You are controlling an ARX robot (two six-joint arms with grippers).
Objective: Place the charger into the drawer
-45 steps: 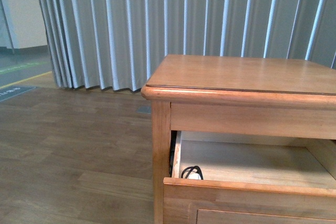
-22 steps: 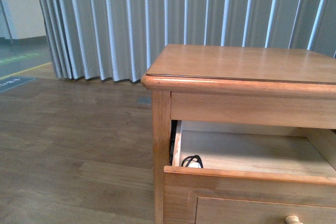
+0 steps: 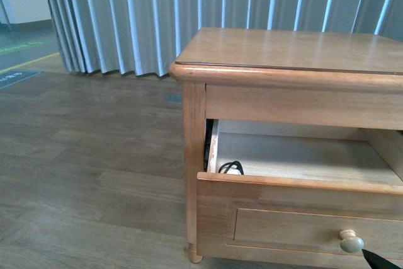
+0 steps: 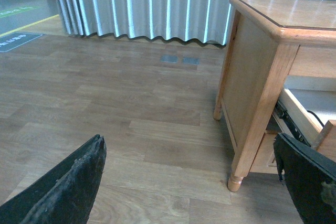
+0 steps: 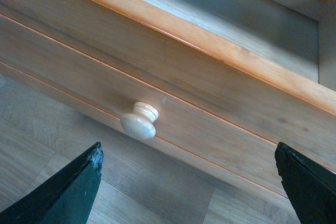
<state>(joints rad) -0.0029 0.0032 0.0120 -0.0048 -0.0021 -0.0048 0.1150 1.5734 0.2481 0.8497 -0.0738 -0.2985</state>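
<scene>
From the front I see the charger (image 3: pixel 231 169) lying inside the open drawer (image 3: pixel 302 184), at its left front corner; light, floppy cable. Left wrist: my left fingers (image 4: pixel 68 182) spread, empty, floor roomy. Right wrist: right fingers (image 5: pixel 58 192) released beside the knob (image 5: pixel 138 120).

The drawer (image 3: pixel 296 193) front hides most of the charger (image 3: pixel 230 169); only its cable loop shows.

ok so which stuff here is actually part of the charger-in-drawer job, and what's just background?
Job:
- charger, lying in the drawer's left front corner
- drawer, open
- knob
- right gripper, open, facing the knob

Background:
- curtain
- wood floor
- cabinet top
</scene>
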